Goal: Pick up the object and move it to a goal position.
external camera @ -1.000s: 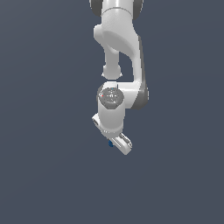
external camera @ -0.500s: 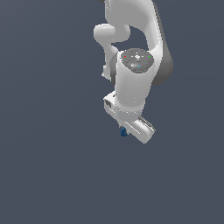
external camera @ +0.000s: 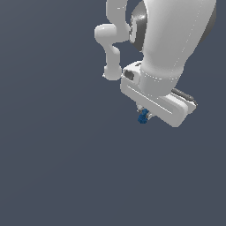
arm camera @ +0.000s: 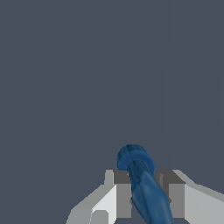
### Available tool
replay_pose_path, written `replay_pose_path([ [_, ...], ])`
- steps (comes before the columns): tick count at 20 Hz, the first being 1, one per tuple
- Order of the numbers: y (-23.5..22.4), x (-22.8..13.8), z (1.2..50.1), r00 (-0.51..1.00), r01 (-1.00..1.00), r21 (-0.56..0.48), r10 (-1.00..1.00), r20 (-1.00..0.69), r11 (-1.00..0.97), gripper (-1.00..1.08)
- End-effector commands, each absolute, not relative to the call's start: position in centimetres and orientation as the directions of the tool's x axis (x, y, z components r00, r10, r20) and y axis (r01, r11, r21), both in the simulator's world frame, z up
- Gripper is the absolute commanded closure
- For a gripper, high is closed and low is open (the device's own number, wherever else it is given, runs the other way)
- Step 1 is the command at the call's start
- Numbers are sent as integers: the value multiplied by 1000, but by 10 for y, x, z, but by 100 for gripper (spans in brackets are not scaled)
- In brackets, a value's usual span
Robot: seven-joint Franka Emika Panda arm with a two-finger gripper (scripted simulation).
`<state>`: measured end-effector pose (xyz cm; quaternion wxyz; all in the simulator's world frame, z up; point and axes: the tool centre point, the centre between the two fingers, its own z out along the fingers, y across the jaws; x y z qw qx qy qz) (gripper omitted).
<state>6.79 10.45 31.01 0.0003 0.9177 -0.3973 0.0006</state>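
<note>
Now object [arm camera: 142,183] between hand [arm camera: 142,192] fingers.

text: we read none | labels/brands: we find none on the white arm [external camera: 176,39] | numbers/signs: we see none on the dark-blue object [arm camera: 146,188]

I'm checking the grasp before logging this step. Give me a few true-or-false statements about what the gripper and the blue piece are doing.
1. The gripper is shut on the blue piece. True.
2. The blue piece lies alone on the floor, away from the arm. False: it sits between the fingers.
3. The piece is red. False: it is dark blue.
4. In the exterior view the piece shows just under the white hand. True.
</note>
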Motion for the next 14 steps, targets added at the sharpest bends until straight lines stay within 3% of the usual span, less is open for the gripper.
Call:
replay_pose_path([
  [1,117,67,335,684,-729,1,-729,1,-684,108],
  [14,164,68,426,684,-729,1,-729,1,-684,108],
])
